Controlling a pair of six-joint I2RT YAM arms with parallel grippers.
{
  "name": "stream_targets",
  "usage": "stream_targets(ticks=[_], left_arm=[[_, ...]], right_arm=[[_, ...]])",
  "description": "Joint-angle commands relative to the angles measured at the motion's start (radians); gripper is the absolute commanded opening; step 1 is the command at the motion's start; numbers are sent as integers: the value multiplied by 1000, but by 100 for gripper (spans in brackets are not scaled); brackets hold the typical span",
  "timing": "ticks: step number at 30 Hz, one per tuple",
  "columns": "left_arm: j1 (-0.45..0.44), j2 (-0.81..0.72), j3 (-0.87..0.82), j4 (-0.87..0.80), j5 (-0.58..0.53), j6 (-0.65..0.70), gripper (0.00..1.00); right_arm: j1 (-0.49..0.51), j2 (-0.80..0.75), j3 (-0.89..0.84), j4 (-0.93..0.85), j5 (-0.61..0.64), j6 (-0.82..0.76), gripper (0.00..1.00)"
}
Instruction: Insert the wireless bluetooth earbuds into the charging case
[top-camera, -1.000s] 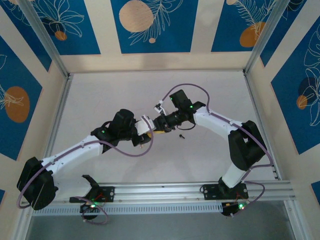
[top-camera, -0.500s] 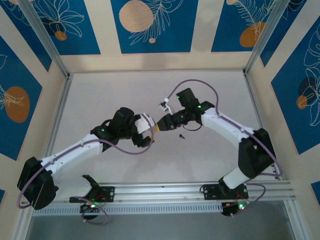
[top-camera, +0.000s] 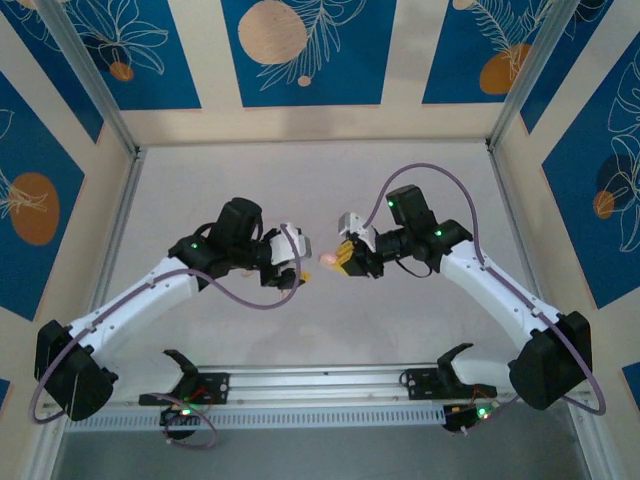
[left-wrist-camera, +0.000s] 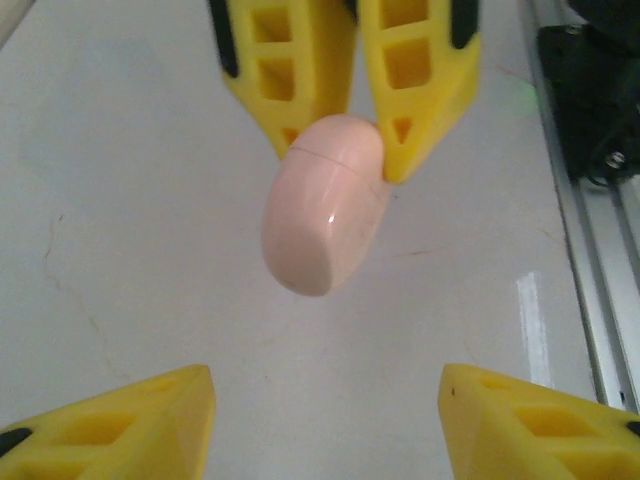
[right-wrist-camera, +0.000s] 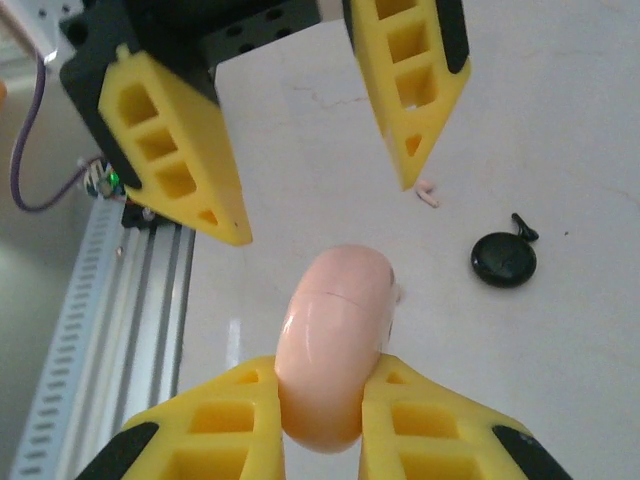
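A round black puck lies on the table, right of my grippers. One tiny black stemmed earbud (right-wrist-camera: 522, 227) touches its far rim. My right gripper (right-wrist-camera: 325, 365) is shut on the charging case, a pink disc (right-wrist-camera: 335, 330), held on edge above the table; a seam runs around it. In the top view the right gripper (top-camera: 343, 258) and the pink disc (top-camera: 328, 259) sit mid-table. My left gripper (left-wrist-camera: 325, 385) is open and faces the pink disc (left-wrist-camera: 322, 205) with a gap between them, and its fingers are apart from it. The left gripper (top-camera: 300, 262) is level with the right.
A small pale pink bit (right-wrist-camera: 428, 192) lies on the white tabletop (left-wrist-camera: 120, 200) beyond the disc. The aluminium rail (top-camera: 400, 378) runs along the near edge, and the side posts (top-camera: 110, 215) frame the table.
The two grippers have drawn apart. The right arm swung out to the right, and the pink disc now shows between the tips, held in the right gripper.
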Motion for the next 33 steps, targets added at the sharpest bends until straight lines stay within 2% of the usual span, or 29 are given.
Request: stream_targets(ticks=[1, 7, 14, 27, 33], left_arm=[[4, -24, 36, -70, 79, 106, 57], [3, -34, 24, -50, 66, 135, 58], [-1, -15, 36, -71, 81, 154, 57], [-10, 12, 41, -114, 93, 181, 37], [-12, 12, 43, -105, 105, 176, 37]], right_arm=[[3, 9, 38, -81, -54, -198, 14], [61, 69, 89, -146, -71, -278, 14], [110, 131, 140, -148, -63, -290, 14], [126, 160, 169, -103, -95, -276, 14], [129, 162, 168, -91, -105, -271, 14]])
